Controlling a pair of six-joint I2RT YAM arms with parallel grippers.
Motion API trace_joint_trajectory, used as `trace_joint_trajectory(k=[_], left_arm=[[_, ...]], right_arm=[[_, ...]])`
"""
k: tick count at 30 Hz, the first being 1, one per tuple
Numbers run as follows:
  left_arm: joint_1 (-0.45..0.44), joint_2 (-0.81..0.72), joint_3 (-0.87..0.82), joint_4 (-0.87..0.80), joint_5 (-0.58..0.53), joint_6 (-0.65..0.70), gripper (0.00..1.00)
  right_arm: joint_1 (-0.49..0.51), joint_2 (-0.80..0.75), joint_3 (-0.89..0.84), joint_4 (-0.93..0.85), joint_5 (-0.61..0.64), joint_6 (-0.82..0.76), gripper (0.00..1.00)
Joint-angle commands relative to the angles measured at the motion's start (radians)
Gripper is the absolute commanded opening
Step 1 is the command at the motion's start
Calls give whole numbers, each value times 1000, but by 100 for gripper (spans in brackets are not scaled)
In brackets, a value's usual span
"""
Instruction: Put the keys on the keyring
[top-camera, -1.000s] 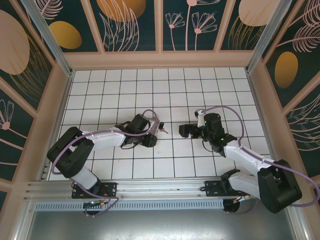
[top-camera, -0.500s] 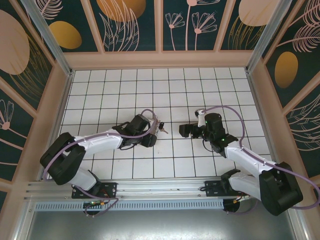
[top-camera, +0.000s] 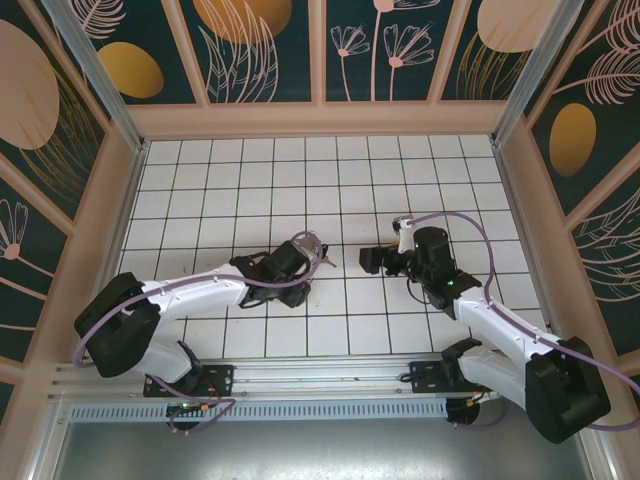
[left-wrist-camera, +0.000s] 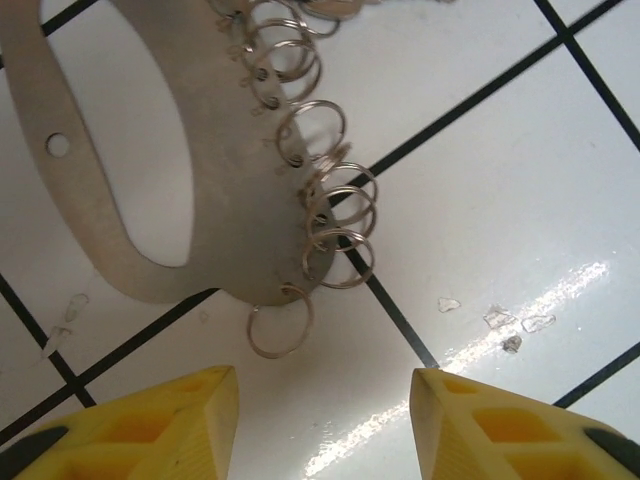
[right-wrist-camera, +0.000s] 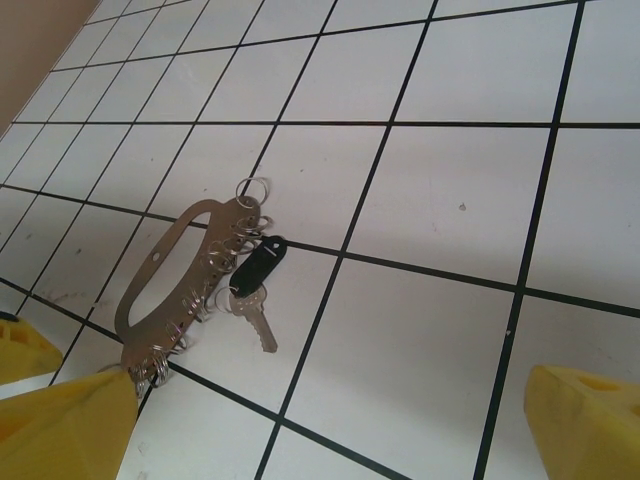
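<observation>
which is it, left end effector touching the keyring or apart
Apart. The left wrist view shows bare white tile between the lowest loop of the keyring and the left end effector.

The keyring (left-wrist-camera: 230, 210) is silver-grey, the keys (right-wrist-camera: 256, 274) silver with one black head, the fingertips (left-wrist-camera: 500, 430) yellow, and the floor tiles (right-wrist-camera: 450, 190) white, gridded black.

The keyring (left-wrist-camera: 240, 200), a flat grey metal oval plate with a long slot and a small punched hole, lies on the white tiled surface (left-wrist-camera: 480, 170) in the upper left of the frame and runs off the top edge. A row of small split rings (left-wrist-camera: 338, 215) lines its right edge, the lowest one just below the plate's rounded end. The left gripper (left-wrist-camera: 320, 425) sits at the bottom edge, its yellow jaws spread wide at lower left and lower right, both apart from the plate.
</observation>
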Motion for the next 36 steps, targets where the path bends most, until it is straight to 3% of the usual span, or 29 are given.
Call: trace_joint_trajectory(k=[1, 15, 29, 36], left_arm=[[-21, 55, 47, -83, -104, 25, 47], [-49, 161, 101, -103, -218, 57, 37], [-64, 226, 128, -105, -238, 102, 27], [-68, 229, 134, -106, -226, 113, 17]], right_arm=[[5, -4, -3, 6, -1, -17, 99], [3, -3, 15, -4, 6, -28, 99], [2, -2, 29, -16, 19, -33, 99], [0, -4, 30, -19, 21, -37, 99]])
